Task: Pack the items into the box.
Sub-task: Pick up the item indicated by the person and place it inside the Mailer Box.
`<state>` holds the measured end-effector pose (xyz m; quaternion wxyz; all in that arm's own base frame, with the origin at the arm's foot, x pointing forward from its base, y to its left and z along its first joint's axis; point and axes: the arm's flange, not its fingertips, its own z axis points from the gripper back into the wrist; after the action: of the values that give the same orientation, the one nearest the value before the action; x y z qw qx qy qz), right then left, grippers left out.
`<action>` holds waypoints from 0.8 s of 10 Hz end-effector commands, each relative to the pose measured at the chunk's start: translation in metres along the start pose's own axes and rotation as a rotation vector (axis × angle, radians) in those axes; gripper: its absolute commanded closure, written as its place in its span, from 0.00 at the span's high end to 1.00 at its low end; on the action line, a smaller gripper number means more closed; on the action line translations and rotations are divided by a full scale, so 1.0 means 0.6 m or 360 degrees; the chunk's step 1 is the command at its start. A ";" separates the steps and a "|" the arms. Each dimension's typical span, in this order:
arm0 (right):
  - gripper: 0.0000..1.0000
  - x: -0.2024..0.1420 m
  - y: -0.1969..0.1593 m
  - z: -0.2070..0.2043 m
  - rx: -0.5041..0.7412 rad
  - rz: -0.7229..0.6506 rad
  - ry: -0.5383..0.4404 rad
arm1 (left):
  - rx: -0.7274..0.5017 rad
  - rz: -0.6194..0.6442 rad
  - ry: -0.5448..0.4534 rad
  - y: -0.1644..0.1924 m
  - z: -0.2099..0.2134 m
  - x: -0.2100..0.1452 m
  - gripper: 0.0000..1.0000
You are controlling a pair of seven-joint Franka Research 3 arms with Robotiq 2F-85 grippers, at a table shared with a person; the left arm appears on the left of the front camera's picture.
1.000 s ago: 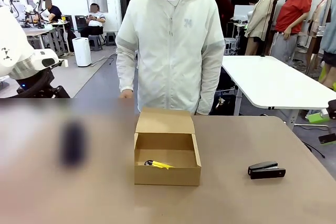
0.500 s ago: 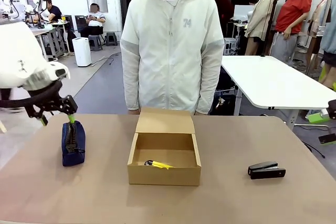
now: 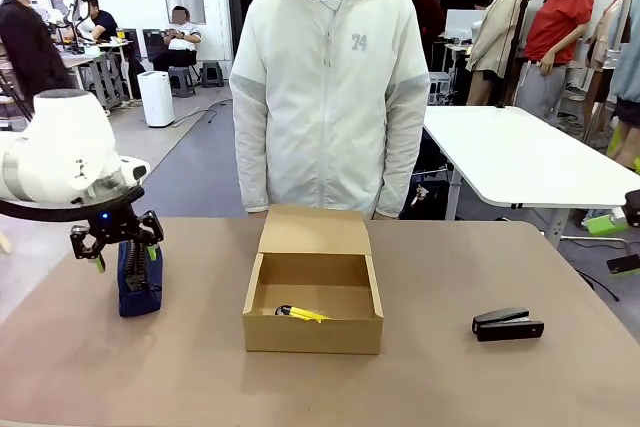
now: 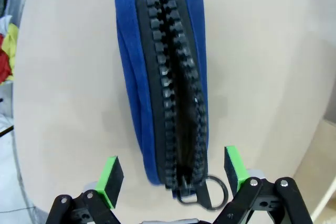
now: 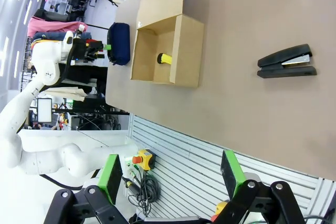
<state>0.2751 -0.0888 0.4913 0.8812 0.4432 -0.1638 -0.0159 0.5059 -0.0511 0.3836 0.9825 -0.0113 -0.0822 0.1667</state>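
Hovering left gripper (image 3: 125, 259): held to the left of the box (image 3: 312, 332), directly over the pencil pouch (image 3: 138, 287); its jaws are spread apart, with one green pad (image 4: 111, 179) seen on each side of the pouch's end where the zipper ring lies. A strip of desk is seen between each pad and the fabric, so no grip is made.
Pencil pouch: navy blue, stood on its edge with the zipper turned up, set on the desk (image 3: 450, 387) to the left of the box and apart from it.
Box: brown cardboard, placed at the middle of the desk, with its flap lid (image 3: 314, 232) folded back on the far side and its inside open to view.
Pen-like tool (image 3: 300, 313): yellow and black, laid flat inside the box, close to the near wall and toward its left half.
Stapler (image 3: 508, 324): black, rested on the desk to the right of the box, well apart from it.
Right gripper (image 5: 172, 174): held well apart from the box; its jaws are spread wide and nothing is caught between the pads.
Person (image 3: 330, 97): stood just behind the box at the far edge of the desk, in a white zipped jacket.
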 end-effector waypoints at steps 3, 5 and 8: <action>1.00 -0.003 -0.003 0.001 -0.0007 0.0030 0.0006 | 0.0038 0.0037 -0.0031 -0.006 -0.053 -0.006 1.00; 1.00 -0.003 -0.003 0.001 -0.0007 0.0030 0.0006 | 0.0048 0.0037 0.0010 -0.005 -0.059 -0.001 1.00; 1.00 -0.003 -0.003 0.001 -0.0007 0.0030 0.0006 | 0.0055 0.0021 -0.0054 -0.004 -0.052 -0.007 0.00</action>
<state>0.2751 -0.0888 0.4913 0.8812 0.4432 -0.1638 -0.0159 0.5098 -0.0511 0.3501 0.9825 -0.0069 -0.0812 0.1675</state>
